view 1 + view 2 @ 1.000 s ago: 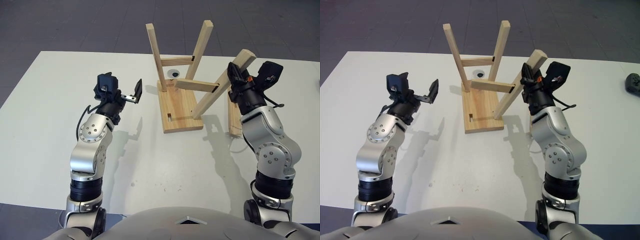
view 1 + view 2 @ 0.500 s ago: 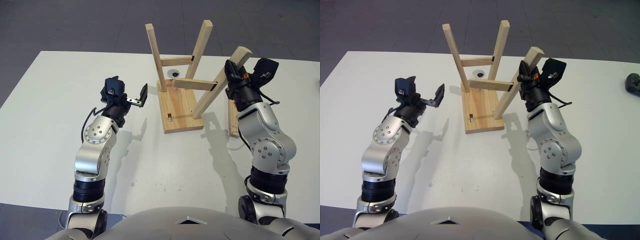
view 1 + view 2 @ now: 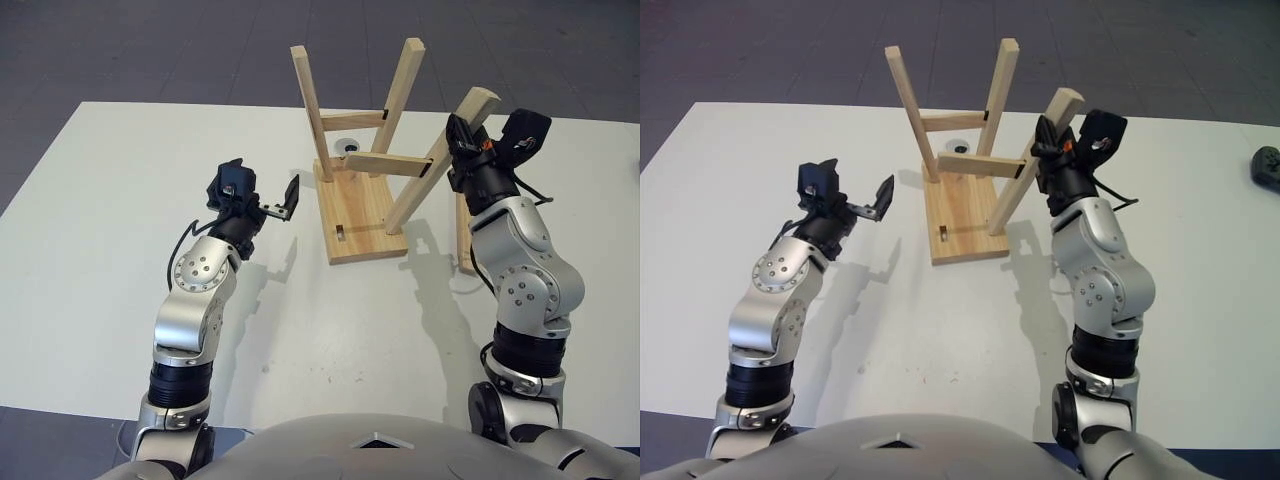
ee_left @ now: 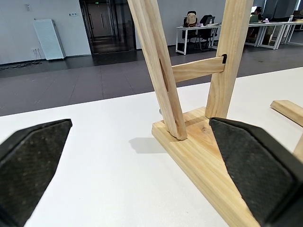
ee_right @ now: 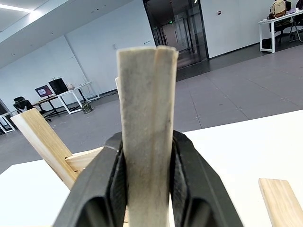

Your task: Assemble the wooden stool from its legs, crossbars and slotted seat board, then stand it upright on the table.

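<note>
The slotted seat board [image 3: 360,225] lies flat on the white table with two legs [image 3: 311,105] standing up from its far end, joined by a crossbar [image 3: 352,121]. A third leg [image 3: 440,155] leans from the board's right edge up to the right, with a second crossbar [image 3: 385,164] fixed to it. My right gripper [image 3: 460,150] is shut on this leg near its top; the wood [image 5: 146,142] is clamped between both pads. My left gripper [image 3: 268,203] hangs open just left of the board, its pads [image 4: 255,170] wide apart facing the standing legs [image 4: 161,71].
A loose wooden leg [image 3: 462,235] lies on the table right of the board, behind my right arm. A round hole [image 3: 348,147] in the tabletop sits behind the stool. A dark object [image 3: 1266,165] rests at the table's far right edge.
My left gripper has moved right and slightly down toward the seat board, still open. My right gripper has shifted slightly left and away with the leaning leg, standing it a bit steeper.
</note>
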Tool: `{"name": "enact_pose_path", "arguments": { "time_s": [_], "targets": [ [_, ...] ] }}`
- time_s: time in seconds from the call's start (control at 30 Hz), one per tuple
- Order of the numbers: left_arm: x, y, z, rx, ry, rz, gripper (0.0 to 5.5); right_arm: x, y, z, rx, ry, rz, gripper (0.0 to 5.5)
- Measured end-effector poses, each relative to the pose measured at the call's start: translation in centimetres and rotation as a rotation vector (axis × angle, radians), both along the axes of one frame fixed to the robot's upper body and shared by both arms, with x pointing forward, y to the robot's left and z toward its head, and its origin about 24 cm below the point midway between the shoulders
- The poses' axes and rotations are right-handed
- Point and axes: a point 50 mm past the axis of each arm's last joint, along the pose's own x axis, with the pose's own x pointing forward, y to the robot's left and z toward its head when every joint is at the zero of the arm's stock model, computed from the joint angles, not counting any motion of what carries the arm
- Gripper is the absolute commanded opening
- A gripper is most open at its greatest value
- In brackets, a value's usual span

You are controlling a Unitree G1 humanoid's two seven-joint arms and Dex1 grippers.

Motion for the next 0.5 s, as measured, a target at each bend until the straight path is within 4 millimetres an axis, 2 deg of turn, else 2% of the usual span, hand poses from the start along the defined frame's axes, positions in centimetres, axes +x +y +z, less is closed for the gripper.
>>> {"name": "enact_pose_path", "arguments": {
  "time_s": [0.27, 0.5],
  "targets": [
    [-0.1, -0.2, -0.3, 0.004, 0.010, -0.007, 5.40, 0.4, 0.2, 0.2, 0.001, -0.004, -0.006, 1.02],
    [-0.1, -0.1, -0.7, 0.009, 0.023, -0.004, 5.40, 0.5, 0.3, 2.3, 0.029, -0.085, -0.008, 1.02]
  ]
}}
